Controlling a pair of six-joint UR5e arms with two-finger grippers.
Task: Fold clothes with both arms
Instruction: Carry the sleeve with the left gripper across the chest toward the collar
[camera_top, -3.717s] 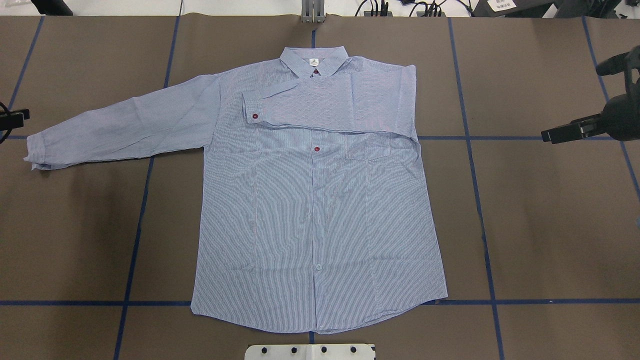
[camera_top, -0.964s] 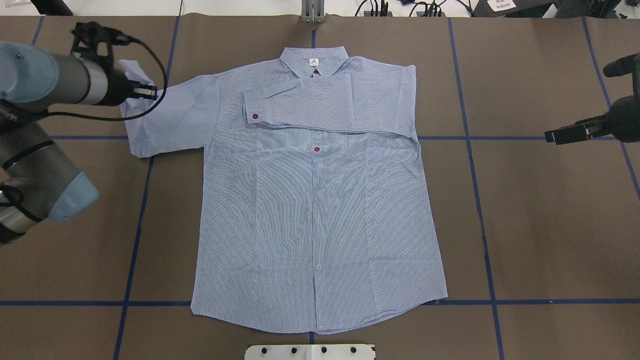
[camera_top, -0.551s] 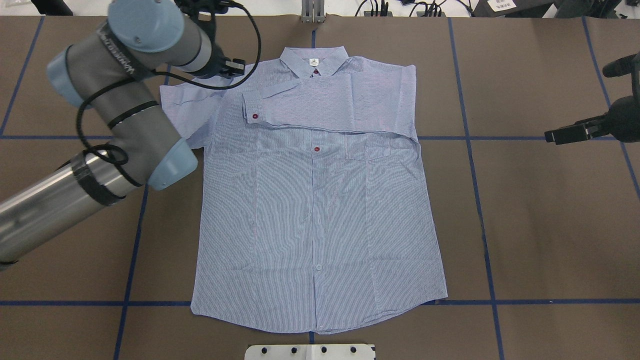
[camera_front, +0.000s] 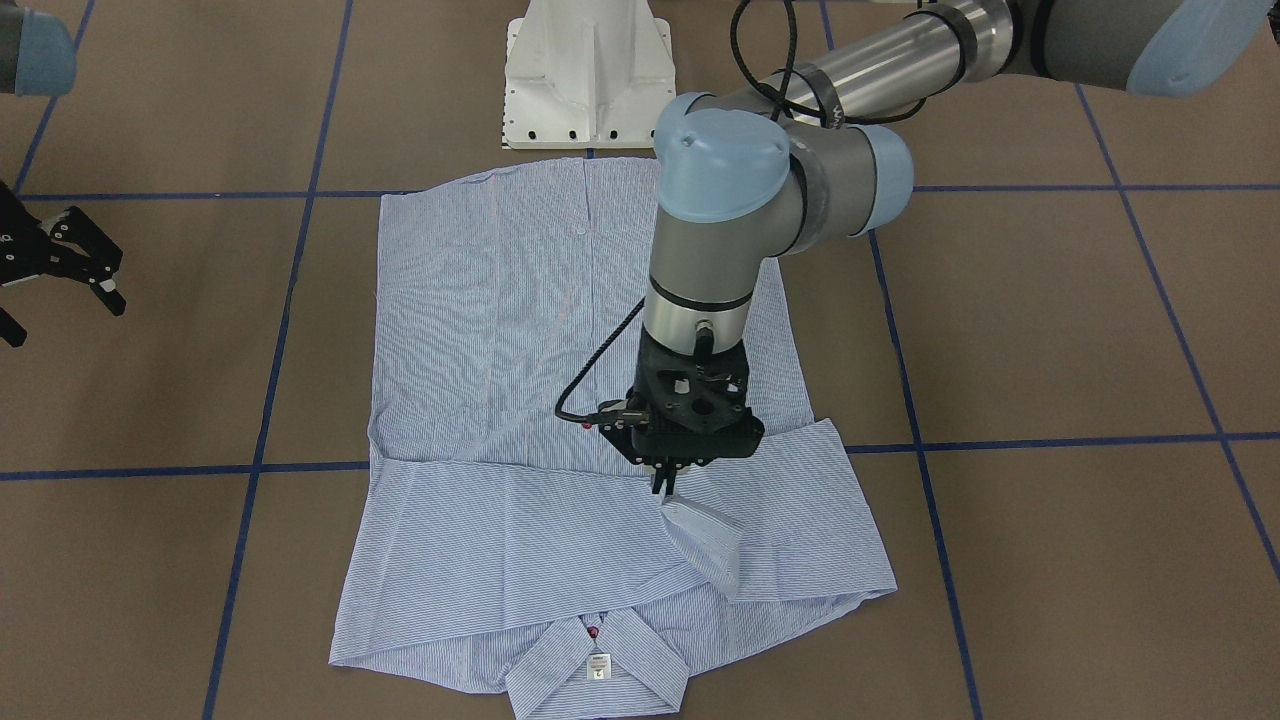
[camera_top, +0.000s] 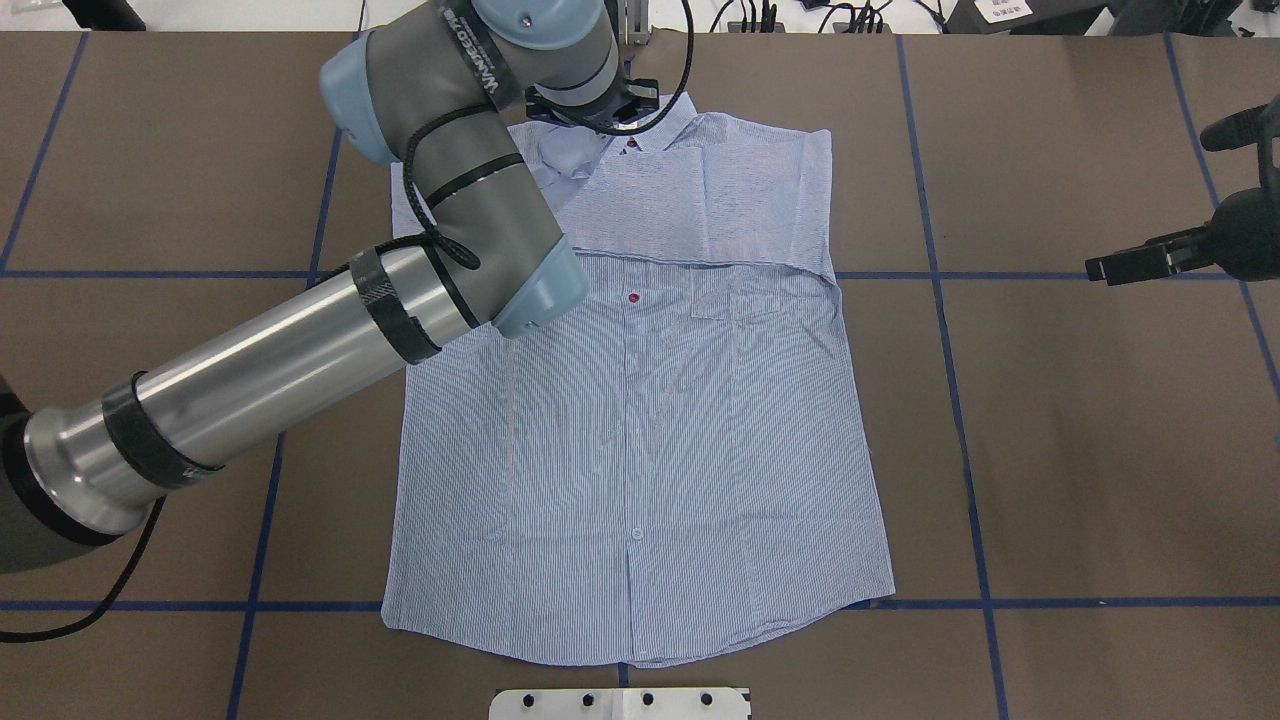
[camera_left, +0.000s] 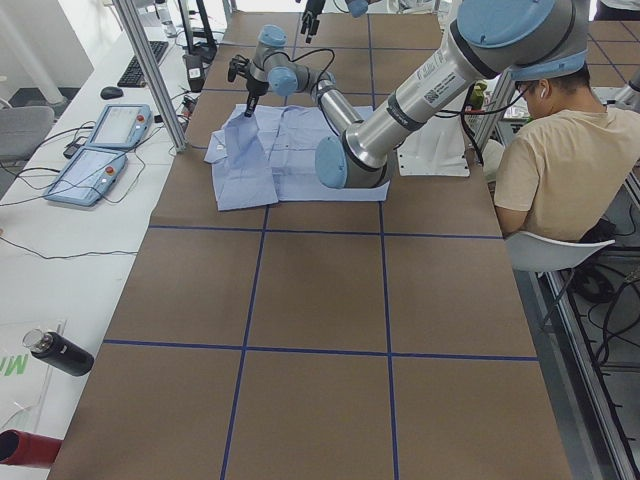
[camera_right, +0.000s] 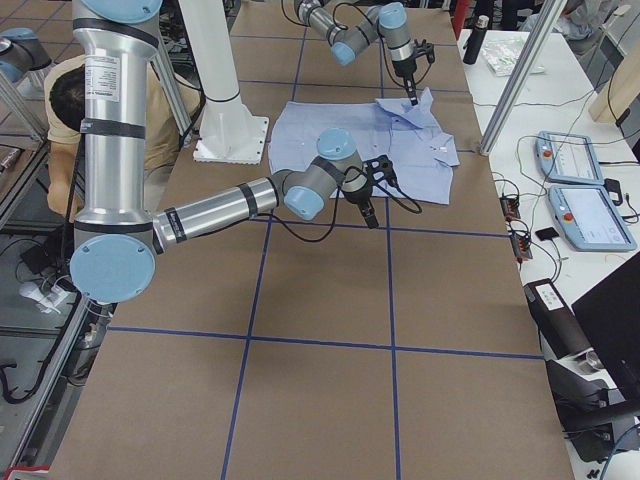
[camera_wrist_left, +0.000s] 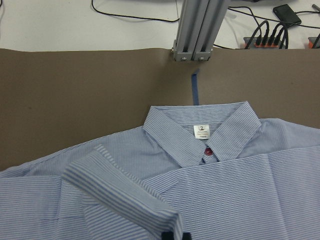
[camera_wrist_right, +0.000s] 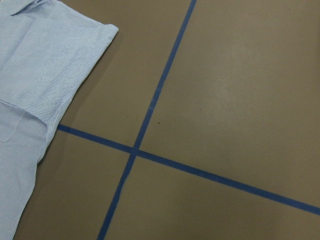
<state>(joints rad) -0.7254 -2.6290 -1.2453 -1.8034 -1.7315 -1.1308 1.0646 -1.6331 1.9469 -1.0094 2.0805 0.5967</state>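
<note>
Brown table, blue tape grid. Left gripper: jaws closed, pinching the cuff of one sleeve. In the left wrist view the fingertips show at the bottom edge, with the cuff draped just ahead of them. Cuff is raised off the fabric, over the upper chest and near the collar. Its sleeve is doubled back over the shoulder area and partly lies on the chest. Other sleeve lies flat across the chest, just below the collar. Shirt lies spread on the table, front up, with its hem toward the base and its collar toward the far edge. White label sits inside the collar, with a red button just under it. Left arm comes in low over the table and crosses the shirt's shoulder, its wrist tilted off straight down. Right gripper: jaws spread, nothing between them, hovering over bare table well apart from the shirt's side. Right wrist view shows only a shirt edge and a tape crossing. Metal post stands at the far table edge beyond the collar. A seated person is near the base.
</note>
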